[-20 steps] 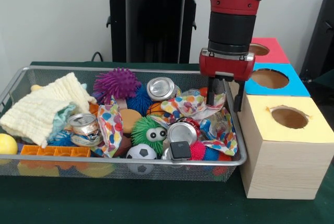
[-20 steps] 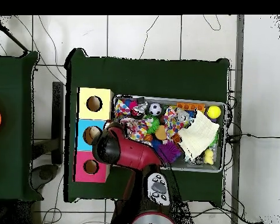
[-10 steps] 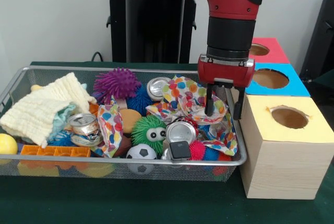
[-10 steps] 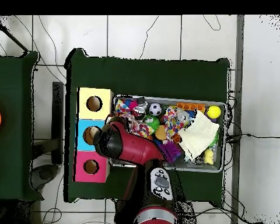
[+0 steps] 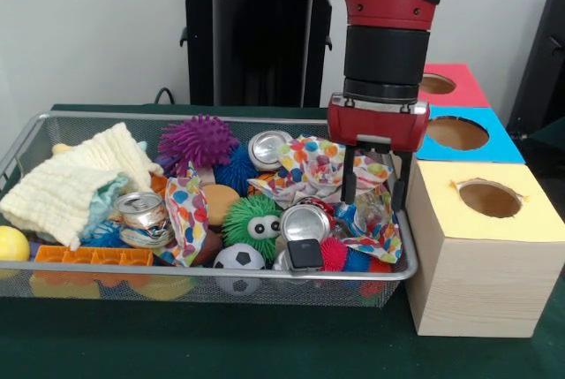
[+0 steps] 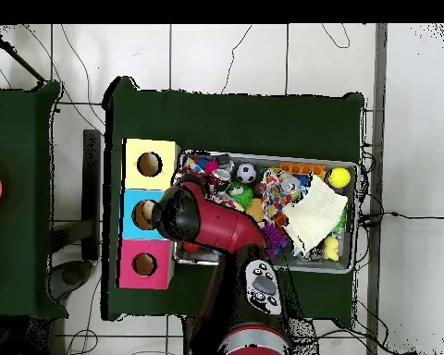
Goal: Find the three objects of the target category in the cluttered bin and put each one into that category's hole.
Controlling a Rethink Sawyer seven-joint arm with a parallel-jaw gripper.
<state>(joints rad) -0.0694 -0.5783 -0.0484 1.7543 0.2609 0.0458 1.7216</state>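
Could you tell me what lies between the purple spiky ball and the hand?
In the front view, a silver can and the polka-dot cloth lie between the purple spiky ball and the hand.

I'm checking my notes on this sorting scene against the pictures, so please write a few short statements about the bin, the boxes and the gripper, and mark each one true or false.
1. The gripper holds the polka-dot cloth lifted above the other things in the wire mesh bin. True.
2. The wooden box with the yellow top stands nearest the camera in the front view. True.
3. The purple spiky ball lies in the blue-topped box. False: it lies in the bin.
4. The cream knitted cloth hangs from the gripper. False: it lies at the bin's other end.
5. A black-and-white toy football lies against the bin's front wall. True.
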